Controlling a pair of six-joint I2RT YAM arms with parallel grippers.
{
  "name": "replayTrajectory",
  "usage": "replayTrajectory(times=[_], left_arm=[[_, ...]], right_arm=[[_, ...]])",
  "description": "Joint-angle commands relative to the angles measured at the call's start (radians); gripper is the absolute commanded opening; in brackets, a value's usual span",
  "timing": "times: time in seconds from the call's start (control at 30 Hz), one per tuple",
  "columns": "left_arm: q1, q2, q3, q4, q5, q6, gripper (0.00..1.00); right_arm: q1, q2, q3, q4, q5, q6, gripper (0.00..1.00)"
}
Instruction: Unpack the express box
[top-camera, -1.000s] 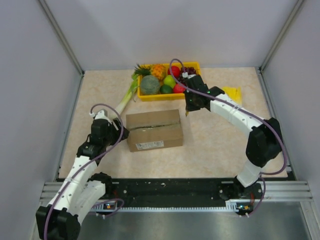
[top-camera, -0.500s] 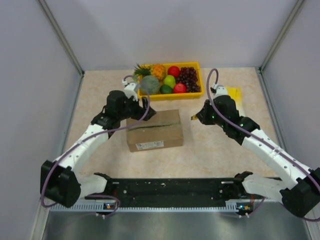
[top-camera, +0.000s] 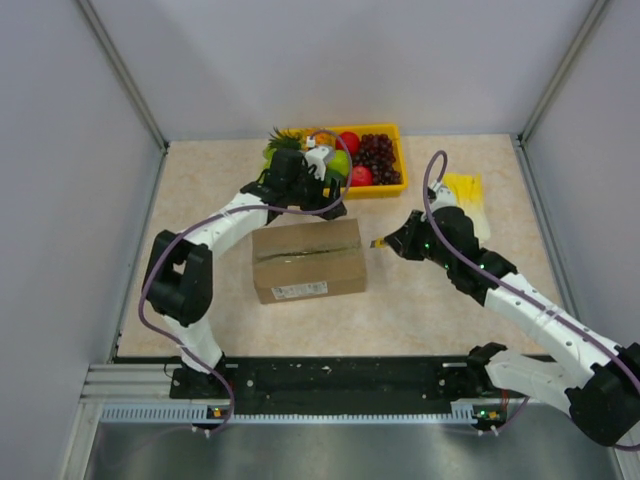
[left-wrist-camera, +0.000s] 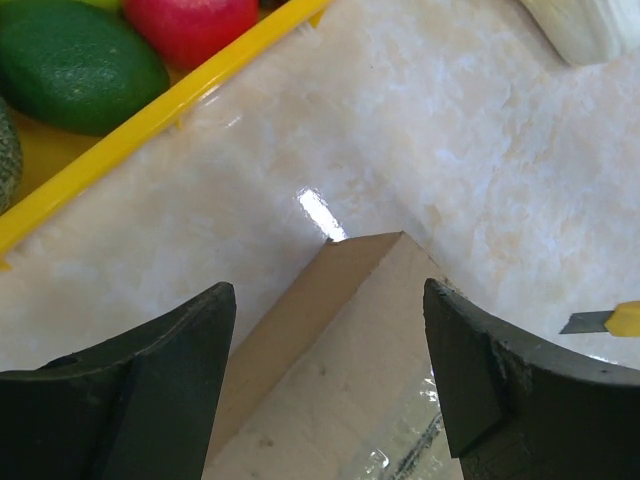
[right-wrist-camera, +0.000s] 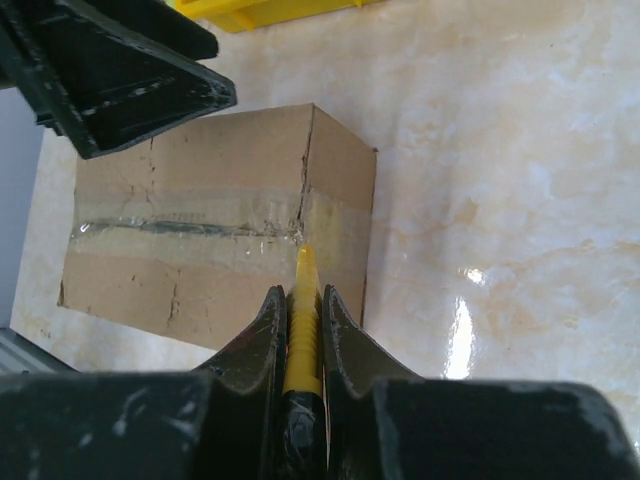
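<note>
Progress, as I read it: barely started; the express box (top-camera: 308, 260) sits on the bench (top-camera: 200, 190) in the middle of the overhead view, flaps down, clear tape (right-wrist-camera: 180, 228) running along the top seam and down the end face; I see no cut in the tape from either wrist view, though glare hides parts of it; nothing has been taken out.

Left end effector (left-wrist-camera: 328, 300) is spread wide with nothing between its fingers; it hangs over the box's far corner, just below the yellow tray (left-wrist-camera: 150, 110) in the overhead frame; not touching the cardboard as far as I can tell.

Right end effector (right-wrist-camera: 300, 300) is pressed together on a yellow utility knife (right-wrist-camera: 305, 330); the blade points at the taped end of the box, right of centre in the overhead view, near it but apart.

Left to do, my judgement: slit the tape, lift the flaps, take out the contents; contents unknown, box shut.

Writing: one white label (top-camera: 300, 291) on the box's near side face, lower middle of the overhead frame; dark print on it, too small to read; no brand or logo legible on the cardboard, tape, knife or tray.
</note>
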Motion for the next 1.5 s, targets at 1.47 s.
replayTrajectory(times=[1.47], left_arm=[[0.097, 0.323, 0.223, -0.299, 0.355, 0.181, 0.45]], right_arm=[[0.010, 0.137, 0.029, 0.191, 0.082, 0.161, 0.00]])
